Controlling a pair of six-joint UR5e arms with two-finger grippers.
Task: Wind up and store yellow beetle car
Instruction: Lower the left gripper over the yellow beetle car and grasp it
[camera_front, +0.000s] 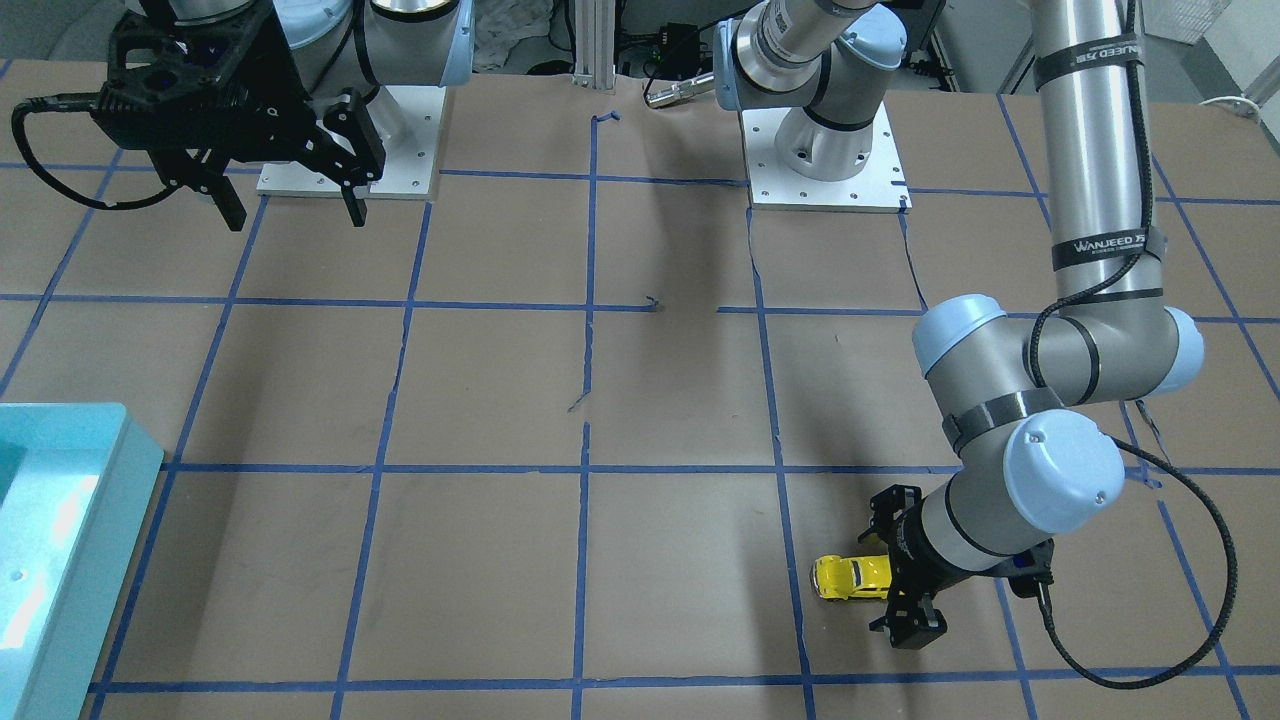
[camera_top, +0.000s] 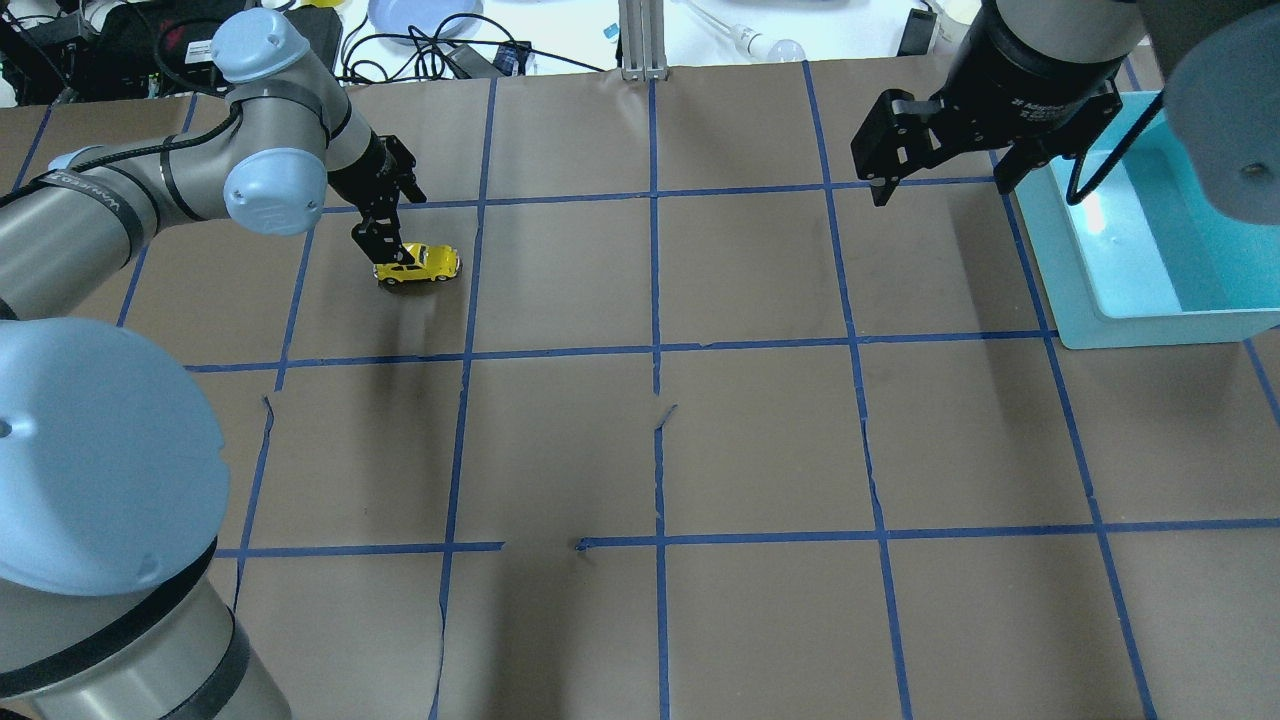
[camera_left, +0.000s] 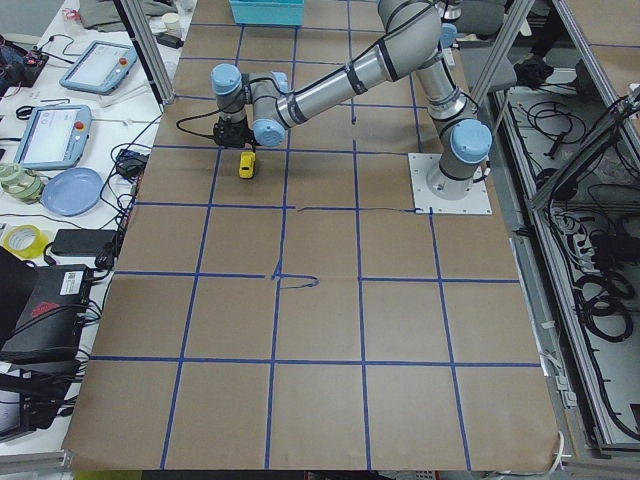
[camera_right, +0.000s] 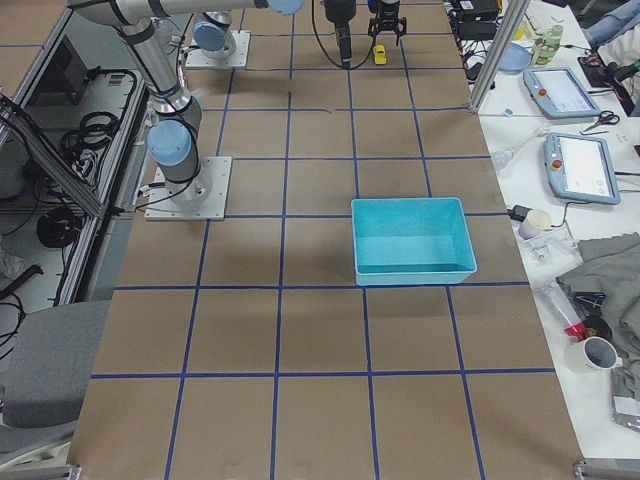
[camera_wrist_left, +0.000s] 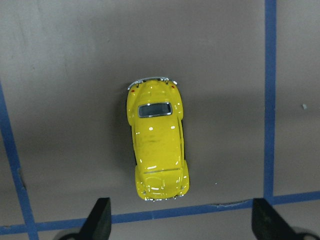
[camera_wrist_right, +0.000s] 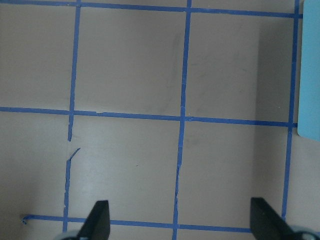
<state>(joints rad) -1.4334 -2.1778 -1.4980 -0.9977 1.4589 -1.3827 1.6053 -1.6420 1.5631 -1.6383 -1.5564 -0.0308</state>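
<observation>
Sitting on its wheels on the table (camera_top: 760, 440), the yellow car (camera_wrist_left: 157, 142) is not yet gripped; the left claw (camera_wrist_left: 182, 222) is held open close over it. Neither winding nor storing is judged done, and the blue bin (camera_top: 1070, 300) is seen well apart, beside the open, unloaded right claw (camera_top: 940, 185).

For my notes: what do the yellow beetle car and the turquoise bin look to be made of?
Yellow beetle car: glossy painted shell with sharp white highlights and bright silvery bumpers. It could be die-cast metal or hard plastic; the look does not settle which. Turquoise bin: smooth, slightly shiny moulded walls with glare inside, so probably plastic.
</observation>
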